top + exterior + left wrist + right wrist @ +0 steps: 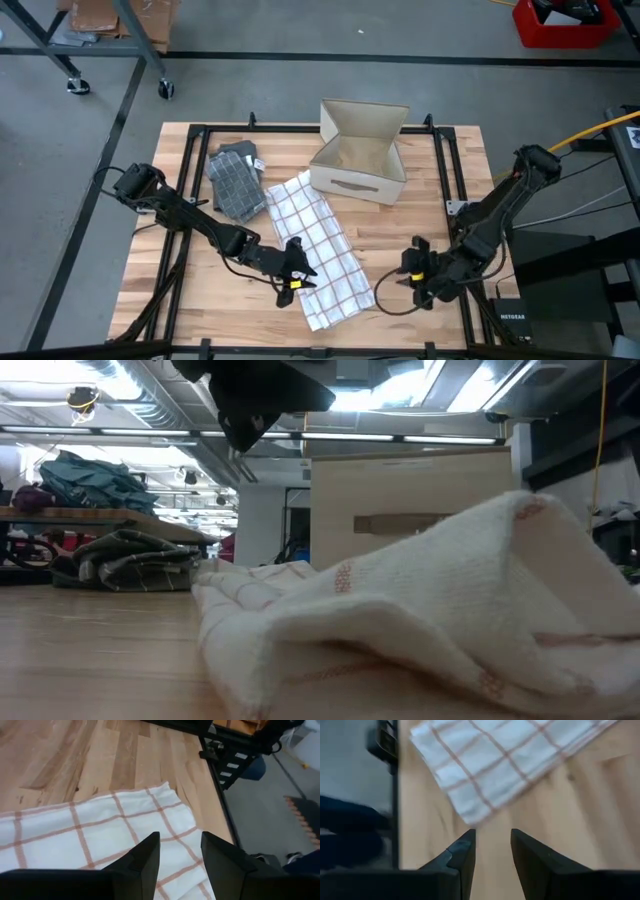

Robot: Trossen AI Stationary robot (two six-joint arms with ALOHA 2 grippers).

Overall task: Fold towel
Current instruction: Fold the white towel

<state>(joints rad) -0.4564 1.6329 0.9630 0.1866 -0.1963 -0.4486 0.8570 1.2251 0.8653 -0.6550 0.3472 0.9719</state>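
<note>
A white towel (322, 250) with thin red checks lies on the wooden table as a long strip, running from near the box to the table's near edge. Its near end is rumpled (420, 610). My left gripper (295, 265) hangs open over the towel's left edge, fingers apart above the cloth (100, 835). My right gripper (410, 272) is open over bare wood, just right of the towel's near corner (470, 815).
A folded grey checked cloth (237, 180) lies at the far left of the table. An open cardboard box (360, 155) stands at the far middle. A black frame (455, 170) runs around the tabletop. Bare wood (420, 215) lies right of the towel.
</note>
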